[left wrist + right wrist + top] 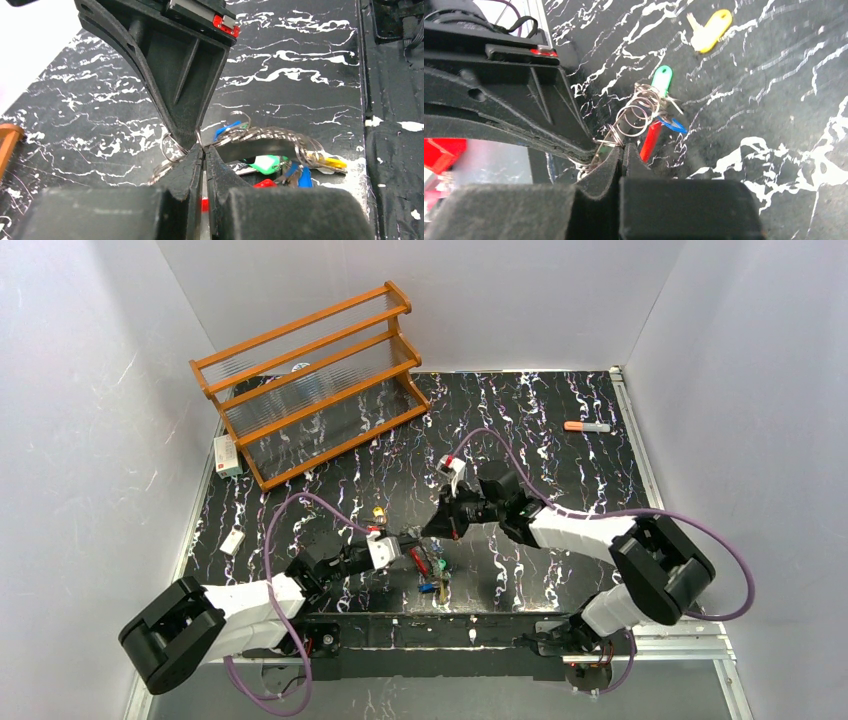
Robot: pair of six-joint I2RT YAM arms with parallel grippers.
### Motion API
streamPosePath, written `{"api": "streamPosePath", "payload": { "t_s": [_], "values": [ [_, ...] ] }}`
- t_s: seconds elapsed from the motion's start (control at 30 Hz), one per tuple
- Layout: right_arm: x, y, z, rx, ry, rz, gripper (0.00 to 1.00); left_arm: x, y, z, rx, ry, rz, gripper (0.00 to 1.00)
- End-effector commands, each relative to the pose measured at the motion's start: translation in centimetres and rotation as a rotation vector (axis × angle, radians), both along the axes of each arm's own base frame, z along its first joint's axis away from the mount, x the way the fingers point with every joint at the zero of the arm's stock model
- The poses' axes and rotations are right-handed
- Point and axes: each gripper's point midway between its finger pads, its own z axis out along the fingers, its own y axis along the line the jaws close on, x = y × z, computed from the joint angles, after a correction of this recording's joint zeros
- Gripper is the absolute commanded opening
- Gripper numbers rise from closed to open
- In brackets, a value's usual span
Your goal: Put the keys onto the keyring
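A robotics lab cell: plain white walls enclose a black marbled counter with robot arms bolted on.

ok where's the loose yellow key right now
Top view: the yellow key lies alone on the table left of centre, just beyond the left gripper, apart from the keyring.

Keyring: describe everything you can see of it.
The keyring is a bunch of thin silvery wire loops, metal by its look, carrying a green tag, blue tag, red tag and yellow tag, all plastic-looking. It is over the table, between the arms; whether it rests there cannot be told. The left gripper and right gripper are both shut, tips meeting, and seem to pinch its near loops.
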Motion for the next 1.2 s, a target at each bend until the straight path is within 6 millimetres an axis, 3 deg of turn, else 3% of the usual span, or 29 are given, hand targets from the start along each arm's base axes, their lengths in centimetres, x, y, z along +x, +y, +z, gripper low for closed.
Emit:
{"api": "streamPosePath", "payload": {
  "t_s": [0.0, 0.13, 0.2, 0.27, 0.43, 0.53, 0.67, 0.8, 1.17],
  "values": [
    [2.2, -0.7, -0.1, 0.015, 0.182, -0.104, 0.05, 0.0, -1.1, 2.7, -0.073, -0.029, -0.031, 0.00],
    [3.0, -2.3, 0.5, 0.085, 0.270, -0.096, 0.43, 0.4, -0.8, 2.8, -0.090, 0.010, 0.007, 0.00],
    [3.6, -3.1, 1.1, 0.112, 0.253, -0.115, 0.57, 0.6, -0.7, 3.0, -0.103, 0.023, 0.023, 0.00],
    [4.2, -3.8, 1.4, 0.123, 0.216, -0.133, 0.64, 0.8, -0.5, 3.3, -0.119, 0.038, 0.046, 0.00],
    [5.0, -4.3, 2.6, 0.134, 0.066, -0.124, 0.67, 0.9, -0.1, 4.1, -0.165, 0.074, 0.081, 0.00],
    [5.2, -4.4, 2.7, 0.132, -0.015, -0.100, 0.67, 1.3, 0.6, 6.0, -0.219, 0.062, 0.122, 0.00],
    [5.1, -4.5, 2.4, 0.128, -0.112, -0.058, 0.66, 2.4, 2.0, 8.2, -0.229, 0.018, 0.218, 0.00],
    [5.0, -4.2, 2.4, 0.130, -0.196, -0.008, 0.65, 3.3, 4.2, 8.9, -0.143, -0.040, 0.325, 0.00],
    [4.4, -1.0, 1.0, 0.006, -0.142, -0.082, 0.61, 1.9, 10.2, 15.5, -0.044, -0.182, 0.467, 0.00]
  ]
}}
